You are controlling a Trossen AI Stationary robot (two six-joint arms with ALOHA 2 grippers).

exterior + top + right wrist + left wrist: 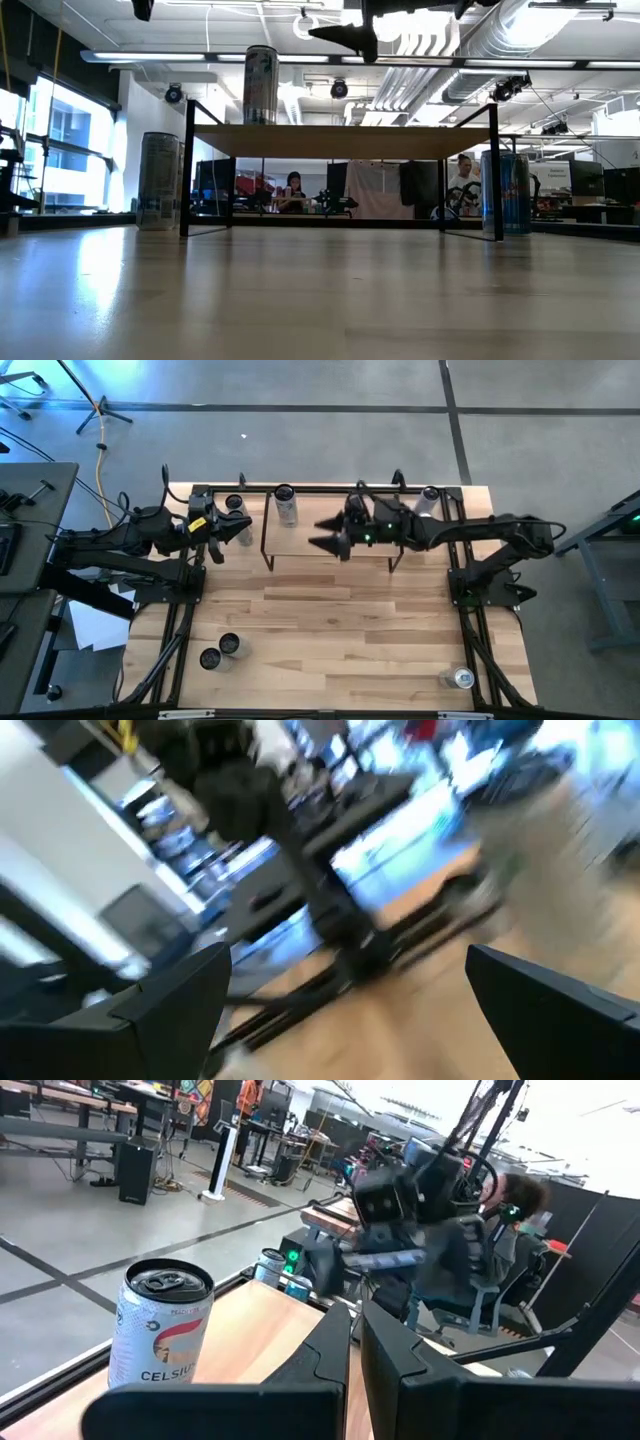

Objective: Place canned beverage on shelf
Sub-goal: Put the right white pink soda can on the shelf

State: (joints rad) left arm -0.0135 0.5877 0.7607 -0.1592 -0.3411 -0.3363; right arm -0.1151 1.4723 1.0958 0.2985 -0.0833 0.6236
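The shelf (300,545) (340,141), a light wood top on thin black legs, stands at the table's far middle. One silver can (286,506) (260,85) stands upright on its left end. My right gripper (316,533) (345,35) hovers level above the shelf top, open and empty, pointing toward the table's left; its view (345,1010) is blurred. My left gripper (240,530) (355,1350) stays shut and empty just left of the shelf, pointing toward it, with that can (160,1325) ahead of it.
Two cans stand on the table left of the shelf and a silver and a blue one (430,498) (505,192) right of it. Two cans (220,651) stand near the front left, one (462,678) at the front right. Bare wood lies between.
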